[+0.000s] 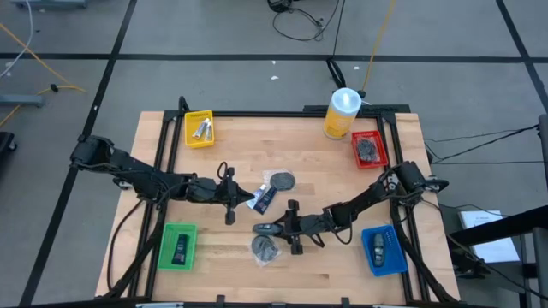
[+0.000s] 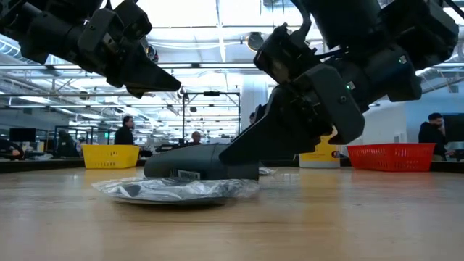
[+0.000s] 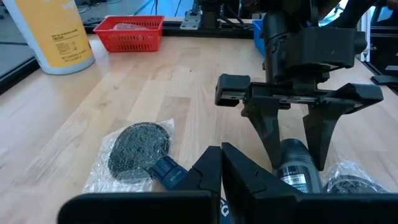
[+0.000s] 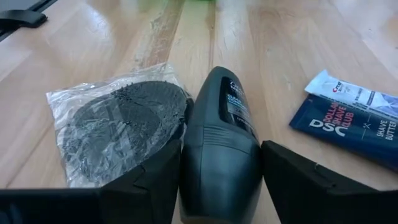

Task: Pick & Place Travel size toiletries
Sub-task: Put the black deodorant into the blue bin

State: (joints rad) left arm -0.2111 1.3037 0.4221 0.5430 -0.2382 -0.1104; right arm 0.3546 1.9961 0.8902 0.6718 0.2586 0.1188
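Right gripper (image 1: 276, 229): high view, I see it low at the table's middle front, fingers spread around a small dark grey plastic bottle (image 1: 265, 228); left gripper (image 1: 229, 198) hovers beside a blue and white sachet (image 1: 262, 199).
Low view: the bottle (image 2: 203, 162) lies flat on the wooden table (image 2: 348, 217), a dark disc in clear crinkly wrap (image 2: 174, 189) in front of it.
Left wrist view: left fingers look closed, empty; bottle (image 3: 292, 169) between the right arm's fingers.
Right wrist view: bottle (image 4: 219, 149) centred in wide jaws, wrapped disc (image 4: 118, 121) touching its side.
Handling: I judge it light, stiff, smooth; grip across the body's middle.
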